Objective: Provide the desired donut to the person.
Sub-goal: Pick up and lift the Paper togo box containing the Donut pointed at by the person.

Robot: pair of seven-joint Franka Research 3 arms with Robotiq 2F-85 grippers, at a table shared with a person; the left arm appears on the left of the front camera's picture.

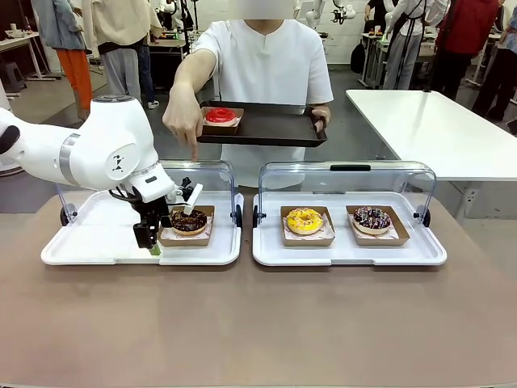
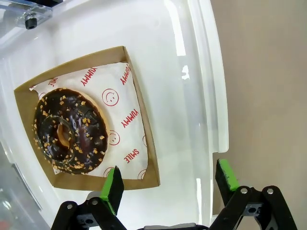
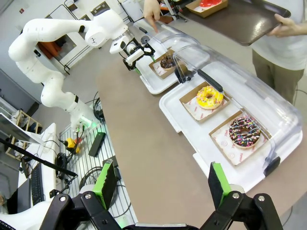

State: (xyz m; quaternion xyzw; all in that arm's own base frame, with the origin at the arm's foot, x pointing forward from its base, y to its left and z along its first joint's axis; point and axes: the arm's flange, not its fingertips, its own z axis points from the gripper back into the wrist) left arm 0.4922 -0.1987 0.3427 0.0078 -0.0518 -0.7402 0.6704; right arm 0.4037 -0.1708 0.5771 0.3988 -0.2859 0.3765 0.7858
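A chocolate donut with nut bits (image 1: pixel 189 220) (image 2: pixel 69 130) lies in a brown paper box on the left white tray (image 1: pixel 97 242). My left gripper (image 1: pixel 152 242) (image 2: pixel 170 179) hangs open just beside the box's near-left edge, nothing between its fingers. The person (image 1: pixel 266 65) in a white top stands across the table, pointing a finger (image 1: pixel 192 152) down at that donut. Their other hand holds a dark tray (image 1: pixel 275 125) with a red donut (image 1: pixel 220 116) in a box. My right gripper (image 3: pixel 161 184) is open, high above the table's right end.
The right white tray (image 1: pixel 266 250) holds a yellow donut (image 1: pixel 304 220) (image 3: pixel 209 97) and a chocolate sprinkle donut (image 1: pixel 371 218) (image 3: pixel 245 131). Both trays have clear lids (image 1: pixel 347 174) standing open at the back. The brown table (image 1: pixel 258 323) is bare in front.
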